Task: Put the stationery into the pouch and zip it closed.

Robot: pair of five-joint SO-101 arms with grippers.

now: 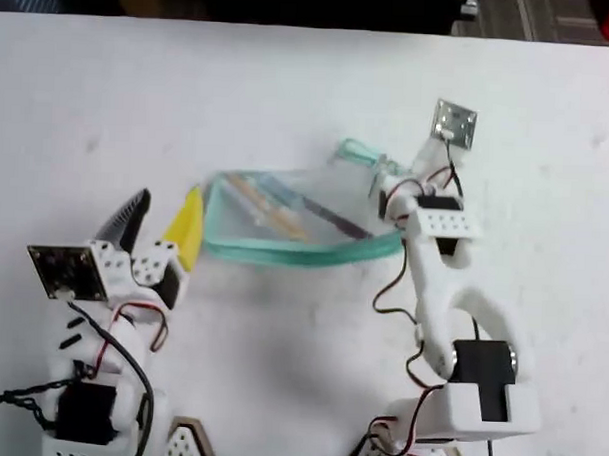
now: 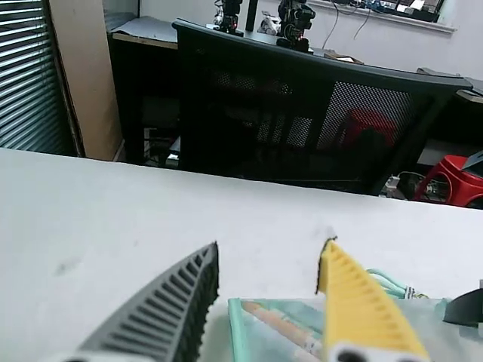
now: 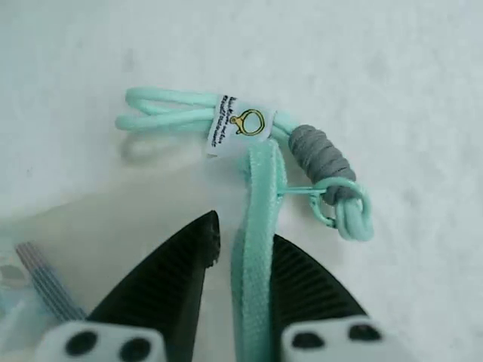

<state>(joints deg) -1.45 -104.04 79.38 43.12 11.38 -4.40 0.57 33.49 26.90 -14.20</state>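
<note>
from my side i see the pouch point(image 1: 285, 212), its right end lifted, in the middle of the white table point(image 1: 280, 357), between the two arms. it is clear with a mint green border, and the stationery point(image 1: 270, 209) is inside it: a pale pencil and a darker pen lie side by side along its length. i cannot tell if the zip is closed.

the left gripper point(image 1: 167, 208) is at the left end of the pouch, low over the table. its fingers are wide apart and they hold nothing. in the left wrist view the grey finger point(image 2: 166, 317) is over bare table, just beside the pouch point(image 2: 256, 339), and the yellow finger point(image 2: 355, 309) is over the pouch itself. between them i see the pencil point(image 2: 283, 328) through the clear wall. behind the table there is a black chair point(image 2: 302, 113).

the right gripper point(image 1: 391, 196) is at the opposite end of the pouch. in the right wrist view its black fingers point(image 3: 173, 279) are closed on the mint border band point(image 3: 256, 249), one finger on each side. beyond the fingertips the mint cord loop point(image 3: 166, 109) lies on the table, with a white label point(image 3: 241, 124) and a grey knot point(image 3: 317, 147) on it.
</note>
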